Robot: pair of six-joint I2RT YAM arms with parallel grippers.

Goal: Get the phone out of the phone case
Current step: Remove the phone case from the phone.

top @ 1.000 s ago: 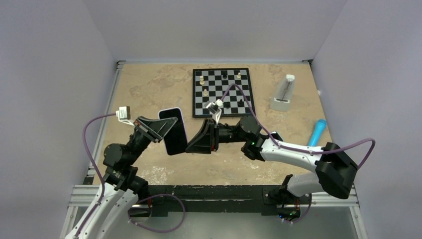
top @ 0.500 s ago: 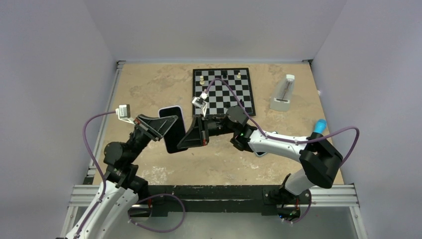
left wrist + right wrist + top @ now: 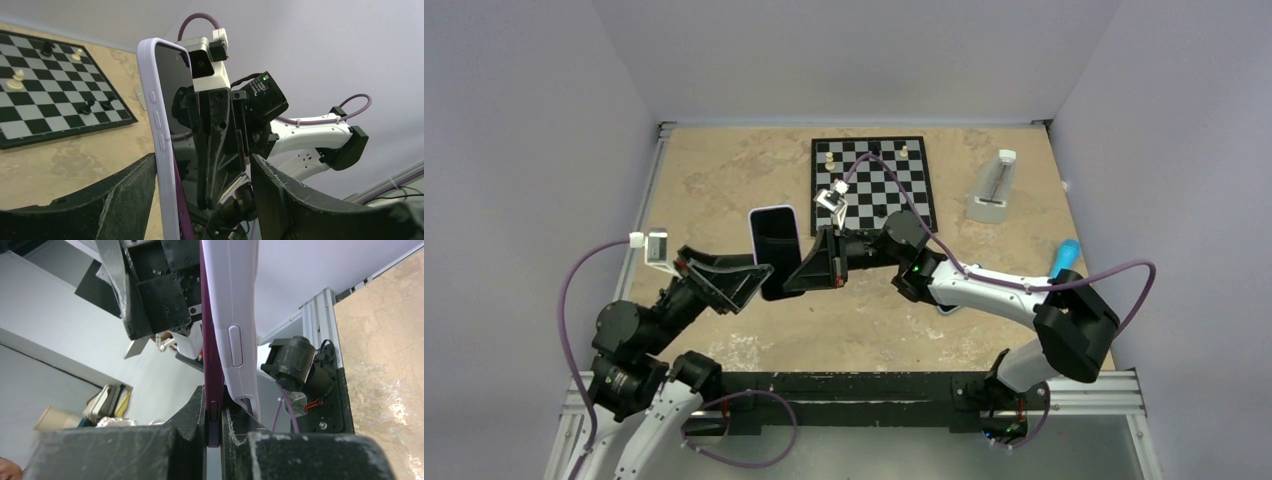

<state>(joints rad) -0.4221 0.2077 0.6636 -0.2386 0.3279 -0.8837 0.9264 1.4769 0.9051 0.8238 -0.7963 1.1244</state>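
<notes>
The phone [image 3: 776, 250] is held upright in the air over the table's middle, dark screen showing, in a lilac phone case [image 3: 152, 125]. My right gripper [image 3: 214, 425] is shut on the phone's purple edge [image 3: 211, 365]. Beside its fingers, the case's corner [image 3: 235, 340] stands peeled away from the phone. My left gripper [image 3: 205, 200] is open around the phone's lower part. Its left finger [image 3: 120, 200] is close against the case and its right finger [image 3: 290, 195] stands well apart. From above, the left gripper [image 3: 742, 283] sits just left of the phone and the right gripper [image 3: 809, 270] just right.
A chessboard [image 3: 871, 183] with a few pieces lies at the back centre, also in the left wrist view [image 3: 50, 110]. A white wedge-shaped object [image 3: 994, 188] stands at the back right. A blue object [image 3: 1064, 258] lies by the right edge.
My left gripper has opened and let go of the cased phone. My right gripper closed on the phone and now carries it alone.
</notes>
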